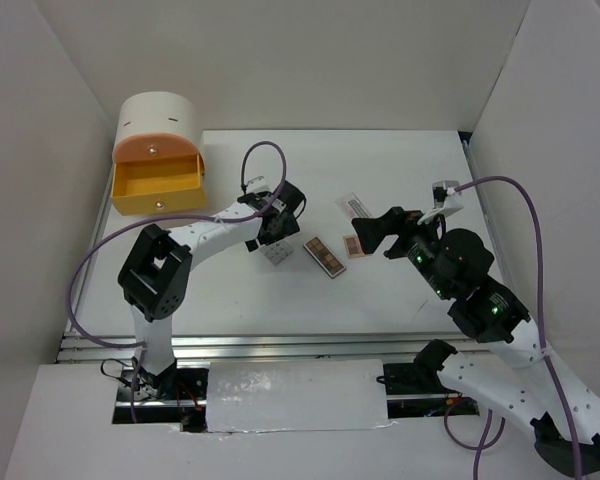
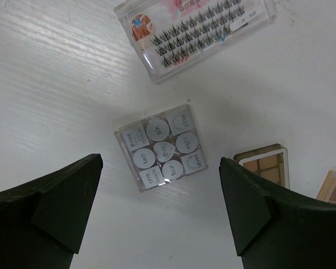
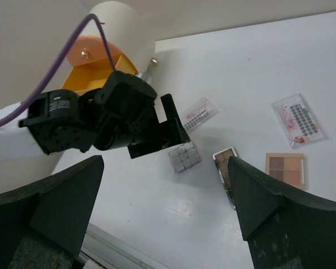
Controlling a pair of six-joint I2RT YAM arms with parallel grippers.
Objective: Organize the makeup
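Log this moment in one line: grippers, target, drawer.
left gripper: open, hovering over white square palette | right gripper: open, holding nothing | yellow drawer: pulled out

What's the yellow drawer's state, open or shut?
Open. The yellow drawer juts out from the box, beyond the shut pink drawer above it, and its inside shows from overhead.

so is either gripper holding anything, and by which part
Nothing is held: the left gripper hangs open above the clear square nine-pan palette, and the right gripper is open too.
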